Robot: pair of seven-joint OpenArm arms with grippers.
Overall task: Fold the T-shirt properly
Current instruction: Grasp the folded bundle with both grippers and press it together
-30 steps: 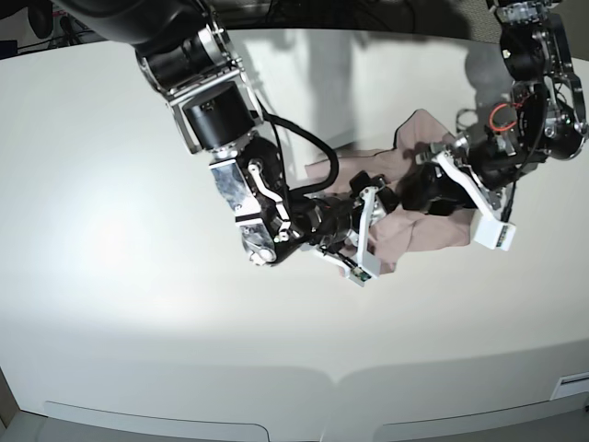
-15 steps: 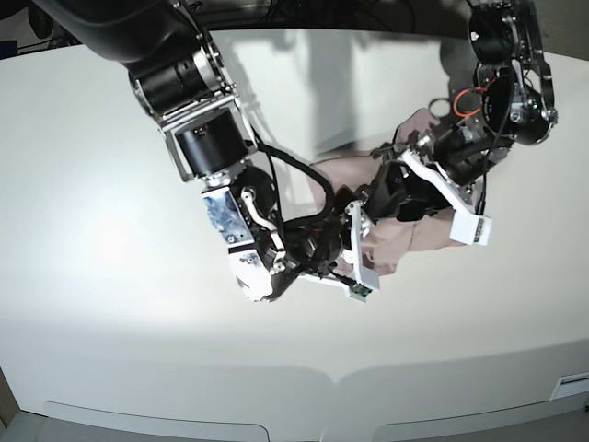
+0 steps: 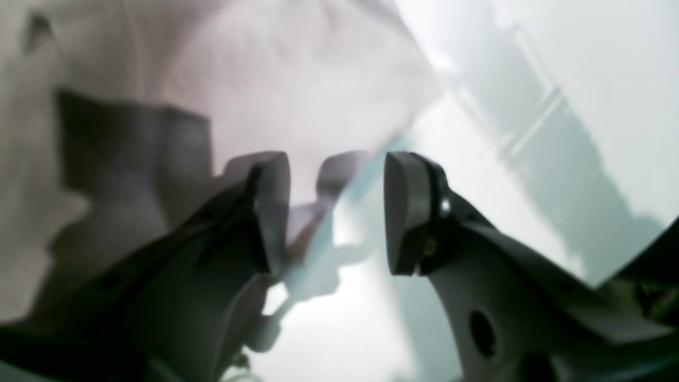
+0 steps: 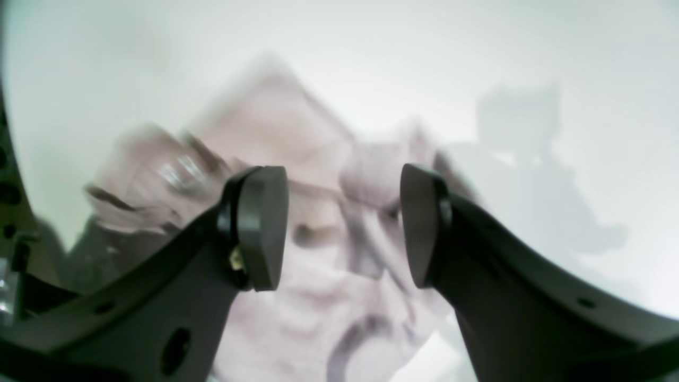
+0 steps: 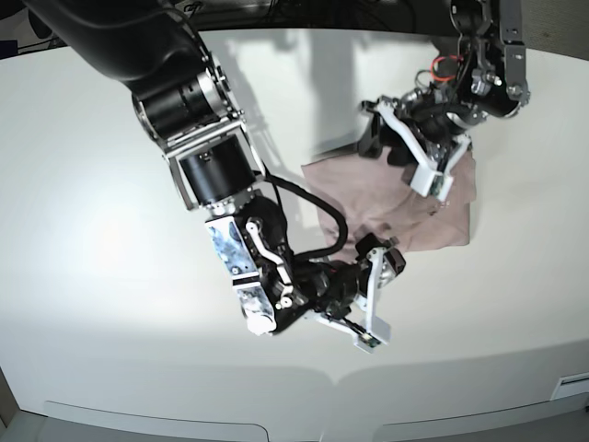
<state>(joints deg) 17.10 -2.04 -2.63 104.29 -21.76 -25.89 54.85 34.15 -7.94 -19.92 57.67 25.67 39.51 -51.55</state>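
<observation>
Lying crumpled, T-shirt [image 5: 405, 198], no readable writing

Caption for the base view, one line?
Both open tools, left and right, lifted clear of the folded pink T-shirt on the table.

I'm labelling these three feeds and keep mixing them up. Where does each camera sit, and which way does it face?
Base: high above, looking down on the white table, the dusty mauve-pink cotton T-shirt and both arms.
Left wrist: behind the open left gripper, facing the shirt's edge against the table.
Right wrist: behind the open right gripper, facing the rumpled shirt.
Shared: all three show the shirt; the base view also shows the left gripper and right gripper.
</observation>
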